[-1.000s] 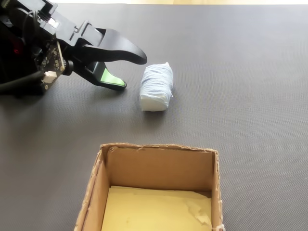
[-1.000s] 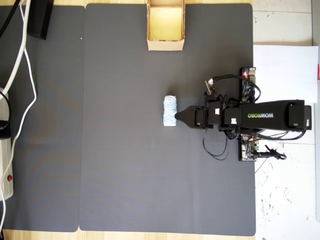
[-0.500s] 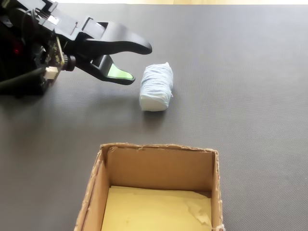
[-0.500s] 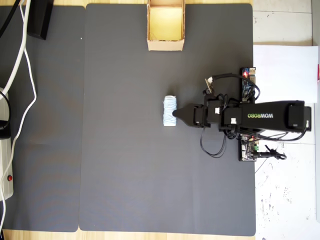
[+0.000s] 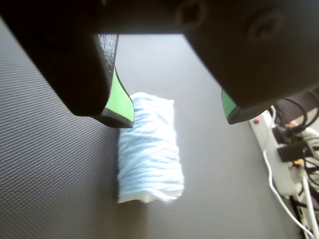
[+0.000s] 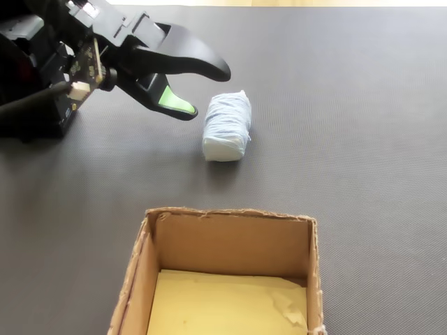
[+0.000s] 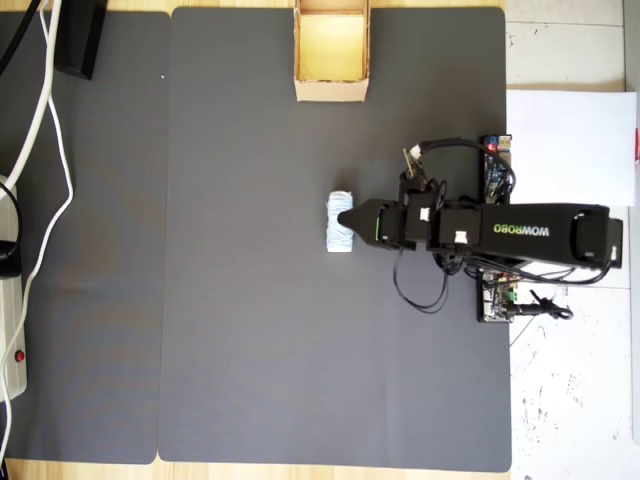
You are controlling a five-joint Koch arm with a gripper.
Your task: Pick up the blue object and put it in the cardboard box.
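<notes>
Blue object between gripper and cardboard box

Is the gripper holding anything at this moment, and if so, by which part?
Nothing is held. The gripper is open above the blue roll, which lies on the dark mat untouched; the wrist view shows both fingertips clear of it.

The end effector has risen and advanced until its tips overhang the blue object.

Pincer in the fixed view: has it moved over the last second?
Yes. The pincer has risen and advanced rightward toward the blue roll, which has stayed put above the cardboard box. Its jaws are open.
</notes>
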